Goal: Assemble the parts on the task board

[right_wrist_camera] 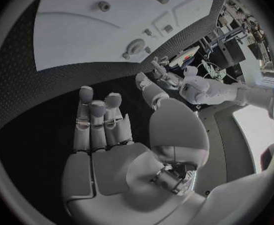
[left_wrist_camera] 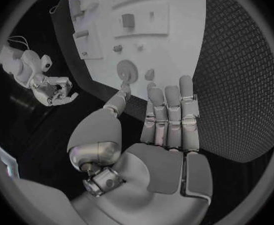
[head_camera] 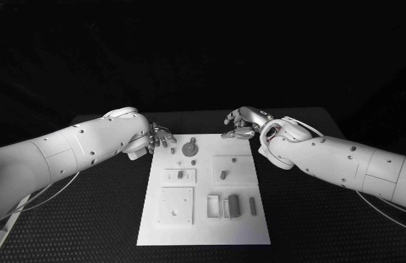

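The white task board [head_camera: 212, 231] lies in the middle of the black table. Grey parts sit on it: a round disc [head_camera: 191, 149] near the far edge, small pegs [head_camera: 223, 174] in the middle, and a block [head_camera: 233, 204] nearer me. My left hand [head_camera: 156, 138] hovers at the board's far left corner with its fingers stretched out and nothing in it; the left wrist view shows the hand [left_wrist_camera: 164, 120] above the board [left_wrist_camera: 174, 60], just short of the disc [left_wrist_camera: 127, 71]. My right hand [head_camera: 243, 125] hangs beyond the far right corner, holding nothing, its fingers [right_wrist_camera: 96, 120] apart.
The board carries raised square plates [head_camera: 177, 204] and slots [head_camera: 212, 206] at its near half. Black table mat [head_camera: 321, 216] surrounds the board on all sides. The right wrist view shows the board [right_wrist_camera: 81, 15] and my left hand [right_wrist_camera: 158, 72] across from it.
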